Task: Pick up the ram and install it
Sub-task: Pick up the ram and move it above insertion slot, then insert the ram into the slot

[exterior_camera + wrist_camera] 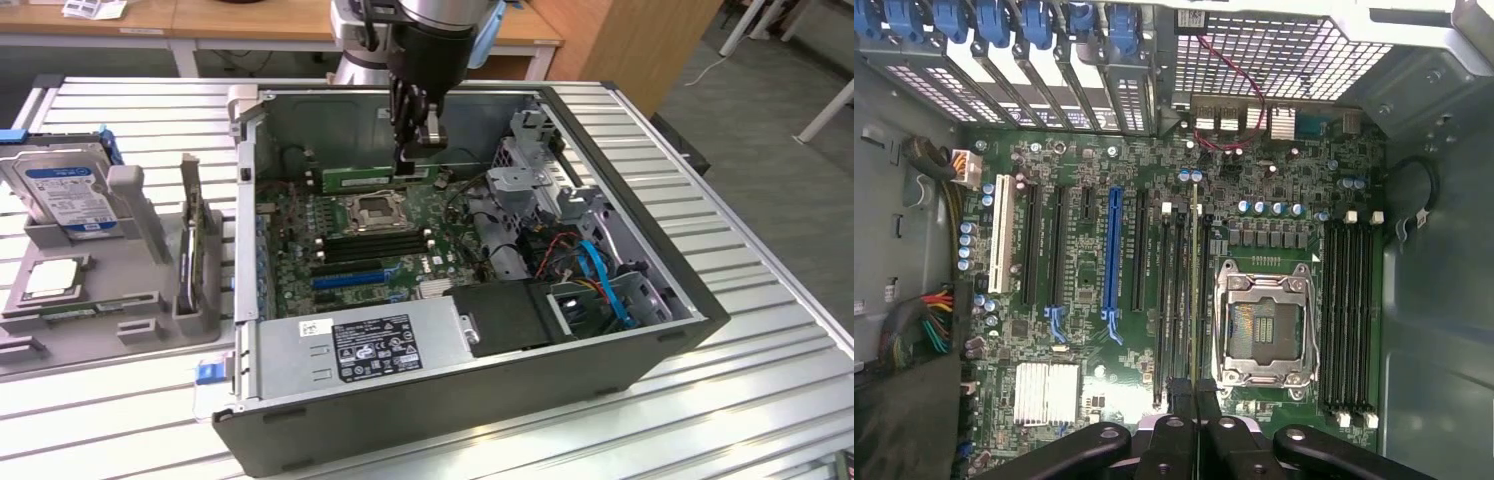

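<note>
My gripper reaches down into the open computer case and is shut on the ram, a long green stick held level above the motherboard. In the wrist view my gripper pinches the ram, which is seen edge-on as a thin line. That line runs along the black memory slots between the processor socket and the expansion slots. How high the ram is above the slots I cannot tell.
A second bank of memory slots lies on the other side of the socket. The power supply, a drive cage and cables crowd the case. On the exterior view's left, a grey tray carries a hard drive and a processor chip.
</note>
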`<state>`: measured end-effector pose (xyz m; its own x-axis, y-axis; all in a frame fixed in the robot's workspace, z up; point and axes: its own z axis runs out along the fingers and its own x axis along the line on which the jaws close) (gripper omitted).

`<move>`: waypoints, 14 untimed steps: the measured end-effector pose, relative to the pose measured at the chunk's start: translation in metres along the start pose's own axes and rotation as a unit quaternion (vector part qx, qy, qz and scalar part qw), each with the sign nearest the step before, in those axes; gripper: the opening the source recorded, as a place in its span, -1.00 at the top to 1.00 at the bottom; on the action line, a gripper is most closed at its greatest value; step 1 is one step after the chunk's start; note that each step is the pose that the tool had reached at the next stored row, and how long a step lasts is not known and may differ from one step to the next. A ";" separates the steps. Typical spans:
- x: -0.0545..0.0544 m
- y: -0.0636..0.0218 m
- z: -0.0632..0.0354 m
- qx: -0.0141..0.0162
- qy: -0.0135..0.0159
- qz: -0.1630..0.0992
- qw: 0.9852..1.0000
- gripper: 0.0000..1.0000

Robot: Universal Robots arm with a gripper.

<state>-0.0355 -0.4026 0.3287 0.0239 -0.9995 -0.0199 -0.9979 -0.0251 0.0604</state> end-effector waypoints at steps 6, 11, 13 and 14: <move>0.000 0.0000 0.0000 0.000 0.000 0.000 1.000 0.77; 0.000 0.0000 0.0000 0.000 0.000 0.000 1.000 0.77; 0.013 0.0003 -0.0002 0.000 0.001 0.000 1.000 0.77; 0.013 0.0003 -0.0002 0.000 0.001 0.000 1.000 0.77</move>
<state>-0.0354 -0.4159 0.3287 0.0239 -0.9995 -0.0188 -0.9979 -0.0250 0.0604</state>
